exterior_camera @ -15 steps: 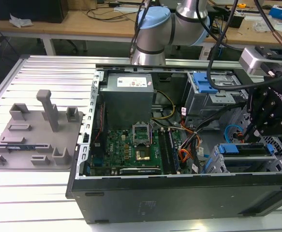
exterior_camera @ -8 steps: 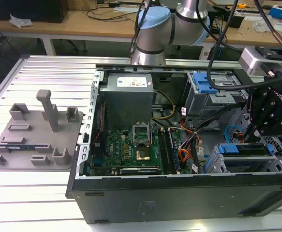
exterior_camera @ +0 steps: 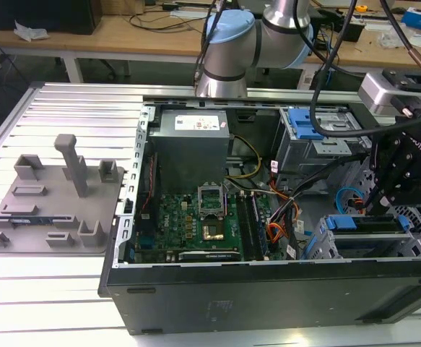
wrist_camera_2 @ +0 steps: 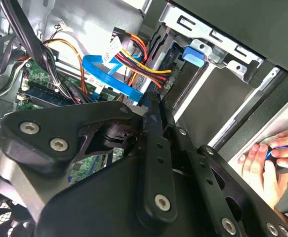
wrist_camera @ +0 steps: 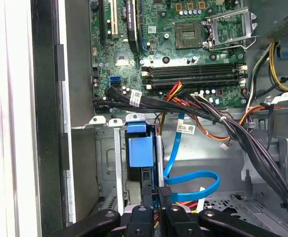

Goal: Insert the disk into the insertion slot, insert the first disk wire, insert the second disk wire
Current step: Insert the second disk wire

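Your gripper (wrist_camera_2: 156, 106) hangs inside the computer case (exterior_camera: 268, 289), its fingers (wrist_camera: 164, 195) pressed together on a black connector beside the blue cable (wrist_camera: 193, 177), right at the disk (exterior_camera: 372, 224) seated in the insertion slot (exterior_camera: 322, 249).

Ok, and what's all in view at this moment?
computer case: one, black, open, on the table
motherboard: one, green, inside the case
power supply: one, grey, inside the case
fixture plate: one, grey, exterior view's left
disk: one, blue carrier, in the insertion slot
blue cable: one, looped by the tool
arm: one, silver and blue, behind the case
tool: one, black, by the blue cable
person's hand: at least one, outside the case
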Motion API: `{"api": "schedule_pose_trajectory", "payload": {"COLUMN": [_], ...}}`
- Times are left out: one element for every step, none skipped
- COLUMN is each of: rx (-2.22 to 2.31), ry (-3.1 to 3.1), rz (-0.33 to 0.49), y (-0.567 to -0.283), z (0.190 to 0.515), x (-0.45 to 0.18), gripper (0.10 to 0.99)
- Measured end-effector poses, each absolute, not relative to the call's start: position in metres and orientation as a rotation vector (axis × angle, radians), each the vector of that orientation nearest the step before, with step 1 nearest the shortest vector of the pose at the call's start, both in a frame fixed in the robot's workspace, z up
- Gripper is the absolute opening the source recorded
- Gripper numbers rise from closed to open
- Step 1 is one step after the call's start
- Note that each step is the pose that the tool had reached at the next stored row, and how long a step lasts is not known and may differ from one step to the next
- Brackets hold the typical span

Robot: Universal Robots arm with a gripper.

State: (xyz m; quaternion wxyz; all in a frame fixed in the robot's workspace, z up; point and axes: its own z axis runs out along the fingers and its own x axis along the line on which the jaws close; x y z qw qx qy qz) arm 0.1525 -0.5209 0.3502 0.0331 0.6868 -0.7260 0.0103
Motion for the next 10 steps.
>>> {"api": "schedule_pose_trajectory", "payload": {"rx": [2.113,2.113,2.113,2.113,2.113,2.114,2.115,2.117,2.118,2.119], "ry": [-2.234,-2.234,-2.234,-2.234,-2.233,-2.233,-2.230,-2.227,-2.226,-2.225], "rz": [0.032,0.032,0.032,0.032,0.032,0.032,0.032,0.032,0.033,0.033], "y": [-0.5209,-0.5210,-0.5210,-0.5211,-0.5211,-0.5211,-0.5212,-0.5212,-0.5212,-0.5214], "z": [0.3502,0.3501,0.3500,0.3500,0.3499,0.3498,0.3498,0.3496,0.3494,0.3492], "x": [0.1525,0.1525,0.1527,0.1529,0.1532,0.1535,0.1536,0.1537,0.1537,0.1537], "gripper": [0.161,0.161,0.161,0.161,0.161,0.161,0.161,0.161,0.161,0.161]}}
